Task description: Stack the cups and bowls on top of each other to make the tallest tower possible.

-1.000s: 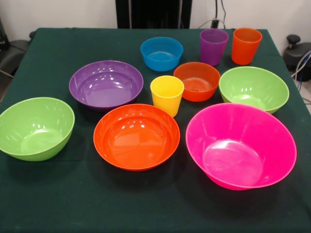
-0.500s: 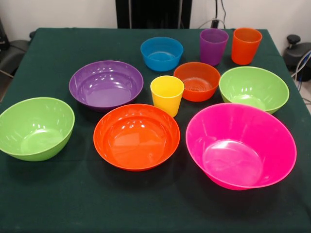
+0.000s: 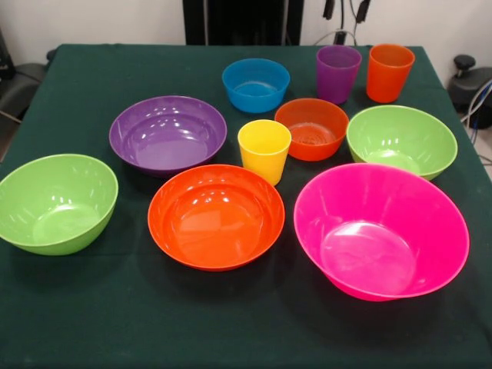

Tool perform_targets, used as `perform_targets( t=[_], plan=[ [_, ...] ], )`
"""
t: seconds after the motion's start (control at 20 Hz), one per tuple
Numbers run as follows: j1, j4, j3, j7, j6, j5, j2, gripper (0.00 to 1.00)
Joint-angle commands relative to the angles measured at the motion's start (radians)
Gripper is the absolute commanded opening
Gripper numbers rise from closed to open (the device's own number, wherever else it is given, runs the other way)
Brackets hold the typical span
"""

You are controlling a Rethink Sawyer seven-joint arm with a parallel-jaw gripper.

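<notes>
Bright, even light from above puts white glare spots inside my glossy purple bowl (image 3: 167, 132), large orange bowl (image 3: 216, 216) and pink bowl (image 3: 380, 230), throws only soft, short shadows onto the dark green cloth (image 3: 92, 307), and everything stays in focus.

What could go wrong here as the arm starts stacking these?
The gripper shows only its tips, above the purple cup and orange cup, which stand close together; coming down for one may knock the other. The yellow cup sits tight among bowls, next to the small orange bowl, leaving little finger room.
</notes>
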Motion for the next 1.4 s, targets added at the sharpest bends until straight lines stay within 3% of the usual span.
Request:
perform_targets(
  t=[0.05, 1.4],
  plan=[
    [-0.002, -0.07, 0.039, 0.091, -0.078, -0.05, 0.12, 1.0],
    [0.009, -0.145, 0.039, 0.109, -0.158, -0.023, 0.237, 1.0]
  ],
)
